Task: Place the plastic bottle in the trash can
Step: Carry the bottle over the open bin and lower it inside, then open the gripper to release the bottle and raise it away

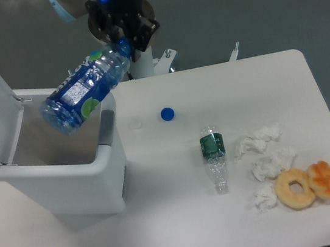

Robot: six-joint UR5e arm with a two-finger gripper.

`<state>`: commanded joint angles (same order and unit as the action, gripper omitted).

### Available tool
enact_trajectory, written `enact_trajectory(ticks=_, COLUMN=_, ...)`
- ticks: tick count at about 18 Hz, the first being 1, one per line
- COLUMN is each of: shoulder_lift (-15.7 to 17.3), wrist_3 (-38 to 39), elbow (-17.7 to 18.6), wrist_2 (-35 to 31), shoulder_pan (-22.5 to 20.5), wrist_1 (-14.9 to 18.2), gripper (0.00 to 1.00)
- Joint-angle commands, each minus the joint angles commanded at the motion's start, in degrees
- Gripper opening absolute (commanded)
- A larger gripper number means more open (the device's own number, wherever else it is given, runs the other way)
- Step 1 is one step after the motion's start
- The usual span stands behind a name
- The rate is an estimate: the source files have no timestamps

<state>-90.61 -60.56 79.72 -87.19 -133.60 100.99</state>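
My claw (127, 38) is clamped on the neck of the plastic bottle (84, 92), which hangs tilted over the trash can (67, 174), lid up. Next, I judge: let go.

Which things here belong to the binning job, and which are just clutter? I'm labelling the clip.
Job:
plastic bottle, held by the claw over the bin
trash can, lid open

Clutter:
crushed green-label bottle
loose blue cap
crumpled tissues
two doughnuts
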Motion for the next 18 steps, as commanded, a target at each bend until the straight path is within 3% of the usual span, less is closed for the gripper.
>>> enact_trajectory(ticks=4, shoulder_lift=-2.0, wrist_3=3.0, elbow=-0.1, wrist_2=-1.3, shoulder_pan=2.3, wrist_1=-1.9, gripper=0.05)
enact_trajectory(ticks=12, shoulder_lift=-2.5, wrist_3=2.5, elbow=0.7, wrist_2=-2.1, shoulder_pan=2.9, wrist_1=-2.3, gripper=0.19)
enact_trajectory(ticks=14, shoulder_lift=-2.5, wrist_3=2.3, elbow=0.6, wrist_2=-2.1, shoulder_pan=3.1, wrist_1=-2.3, gripper=0.34)
enact_trajectory(ticks=15, shoulder_lift=-2.5, wrist_3=2.1, elbow=0.6, wrist_2=-2.1, shoulder_pan=3.2, wrist_1=-2.5, gripper=0.47)
enact_trajectory(ticks=18, shoulder_lift=-2.5, wrist_3=2.0, elbow=0.3, wrist_2=-2.0, shoulder_pan=3.3, wrist_1=-2.5, gripper=0.57)
